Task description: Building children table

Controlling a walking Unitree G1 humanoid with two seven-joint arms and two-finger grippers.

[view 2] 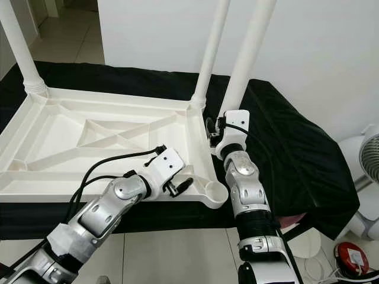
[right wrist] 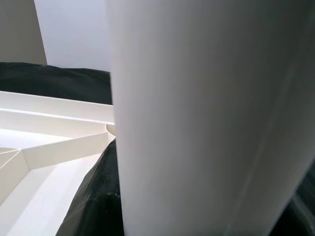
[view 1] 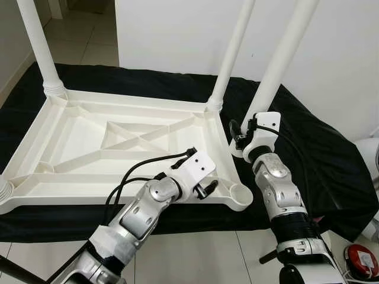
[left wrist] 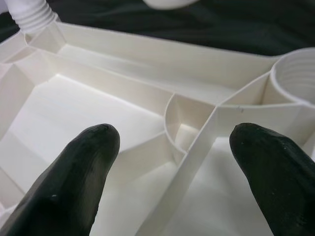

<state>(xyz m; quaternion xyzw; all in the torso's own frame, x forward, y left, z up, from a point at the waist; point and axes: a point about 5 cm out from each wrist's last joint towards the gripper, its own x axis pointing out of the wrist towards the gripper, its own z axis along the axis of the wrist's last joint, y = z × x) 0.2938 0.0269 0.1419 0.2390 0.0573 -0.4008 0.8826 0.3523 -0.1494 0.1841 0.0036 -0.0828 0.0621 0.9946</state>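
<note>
The white plastic tabletop lies upside down on a black cloth. Two white legs stand in its far corners, the far left leg and the far right leg. A third leg leans beside the table's right edge, and my right gripper is shut on its lower end. The leg looms close in the right wrist view, with one black finger against it. The near right socket holds nothing. My left gripper hovers open just left of that socket, its fingers spread over the ribs.
The black cloth drapes over a low base with tiled floor around it. A white wall rises close behind. A ribbed leg base shows at the near left corner. A red object and a fan sit at the right.
</note>
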